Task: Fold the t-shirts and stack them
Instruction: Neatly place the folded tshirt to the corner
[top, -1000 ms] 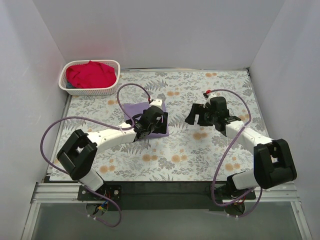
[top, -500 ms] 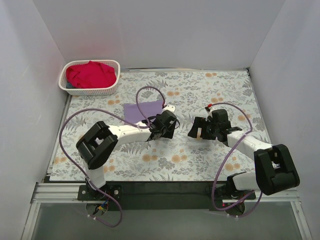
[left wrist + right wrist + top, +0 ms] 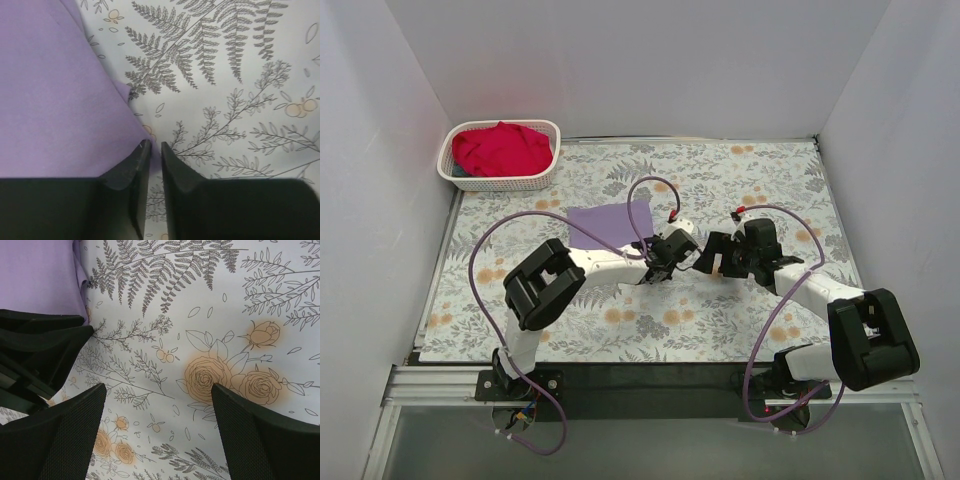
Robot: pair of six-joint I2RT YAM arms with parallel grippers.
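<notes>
Two arms meet near the middle of the counter (image 3: 770,180), and both have just moved. A second ago the left tool (image 3: 665,264) sat on top of the lavender t-shirt (image 3: 610,222); now it has swung out to the right, past the cloth's near right corner, and much more of the purple panel shows behind it.

Its wrist camera shows the fingers drawn almost together, with the shirt's corner (image 3: 60,100) running into the narrow slit between them. I take the left tool (image 3: 154,147) to be closing at that corner, with the cloth still in place. The shirt lies flat on the counter as a compact folded panel, left of centre.

The right tool (image 3: 720,255) has come down and a little toward the front, just beside the left one. Its fingers stand wide apart over bare flowered counter and hold nothing (image 3: 157,390). The purple edge (image 3: 40,275) is in the top left corner of its view.

The red t-shirt (image 3: 500,148) sits bunched in the white basket (image 3: 450,170) at the far left corner, where it was before.

By my reading, the lavender piece is about to be tugged smooth or shifted after folding, and the red one is not yet begun, so the task is about half done.
</notes>
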